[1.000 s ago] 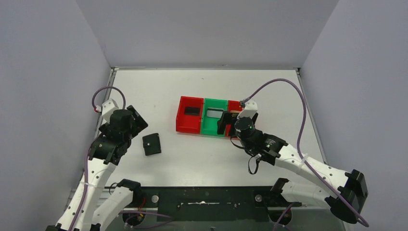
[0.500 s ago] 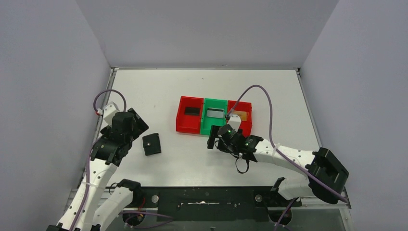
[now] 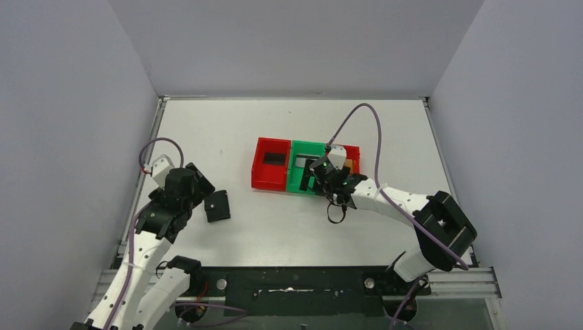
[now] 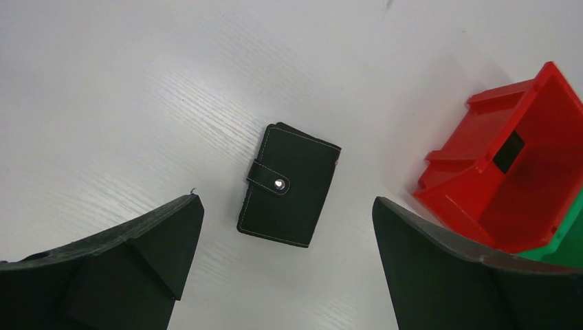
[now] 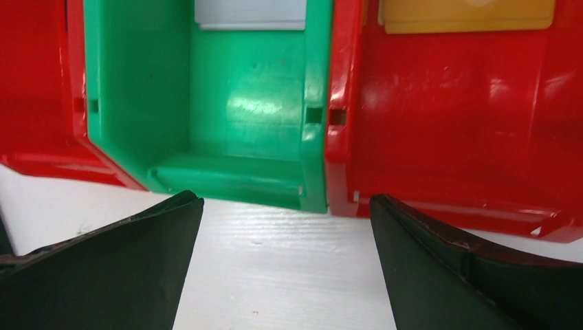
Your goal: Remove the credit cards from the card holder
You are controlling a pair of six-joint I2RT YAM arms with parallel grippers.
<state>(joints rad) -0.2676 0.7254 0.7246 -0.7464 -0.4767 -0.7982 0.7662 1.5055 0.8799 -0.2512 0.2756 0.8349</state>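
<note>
Black and snapped shut, one wallet (image 4: pixel 289 184) lies flat on the white desk (image 4: pixel 137 82), just beside the left claw (image 4: pixel 284 206), whose jaws gape wide and hold nothing. Three trays stand touching in a row: red (image 3: pixel 259 172), green (image 5: pixel 247 110), red (image 5: pixel 447 124). Each holds one card: dark (image 3: pixel 275 158), pale grey (image 5: pixel 249 14), gold (image 5: pixel 467 15). The right claw (image 5: pixel 285 201) hangs wide and empty at the green tray's near wall.
</note>
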